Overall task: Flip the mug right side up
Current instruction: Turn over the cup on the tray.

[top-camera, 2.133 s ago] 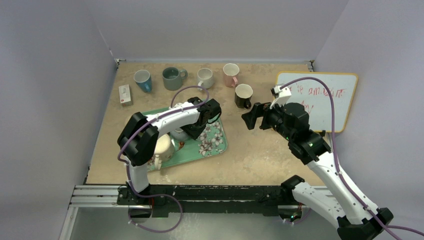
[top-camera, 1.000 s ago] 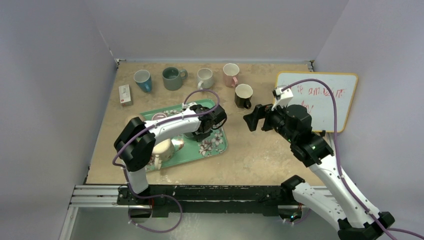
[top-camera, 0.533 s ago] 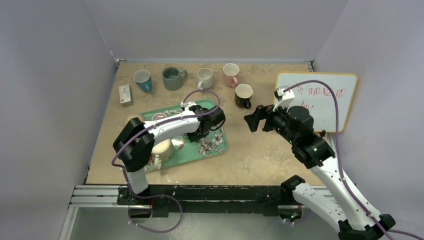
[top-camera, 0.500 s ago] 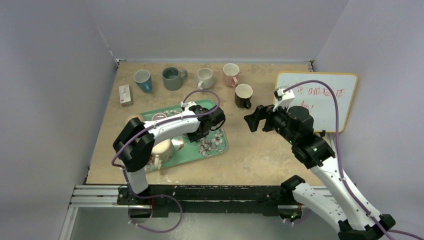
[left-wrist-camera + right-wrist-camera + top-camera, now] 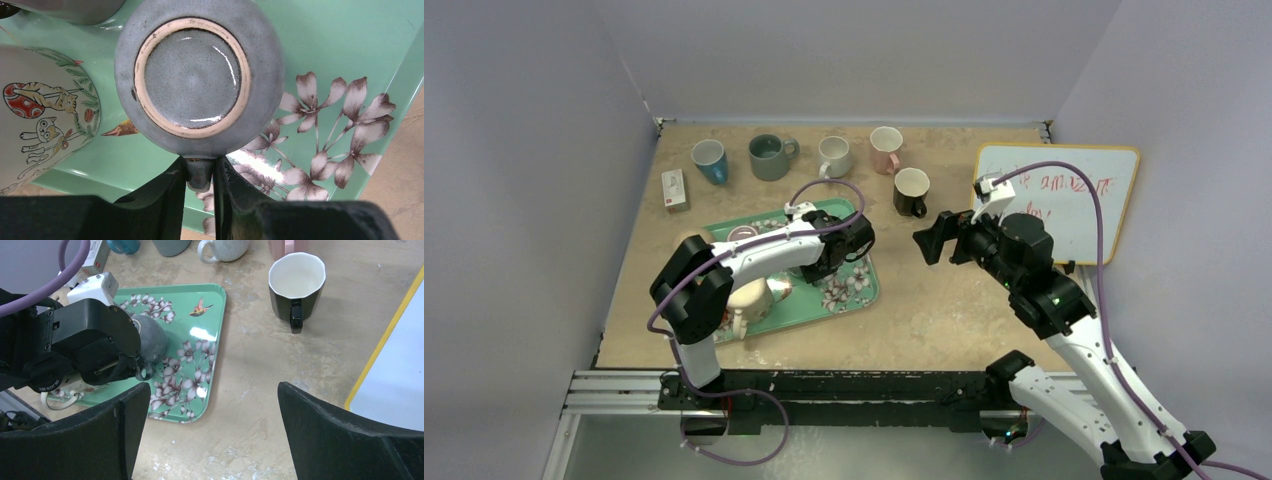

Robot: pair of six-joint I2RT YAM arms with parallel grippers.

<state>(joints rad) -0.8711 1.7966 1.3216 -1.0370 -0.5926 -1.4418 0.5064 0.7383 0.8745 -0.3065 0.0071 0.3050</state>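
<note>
lab rig: partition walls [image 5: 524, 150], whiteboard [image 5: 1114, 200], alu rail [image 5: 614, 385]

Green flowered tray [image 5: 856, 288] on a beige table [image 5: 944, 310], cream mug with cat drawing [image 5: 45, 120] on the tray, upright mugs at the far side, blue mug [image 5: 709, 159], grey-green mug [image 5: 769, 157], white mug [image 5: 835, 156], pink mug [image 5: 885, 148], black mug [image 5: 911, 192] nearer, small box [image 5: 674, 189] at left, whiteboard [image 5: 1114, 205] with red writing at right

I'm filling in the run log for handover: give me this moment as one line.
grey mug: upside down on tray | left gripper: jaws pinching mug handle | right gripper: jaws open, empty | flip: not yet done
</note>
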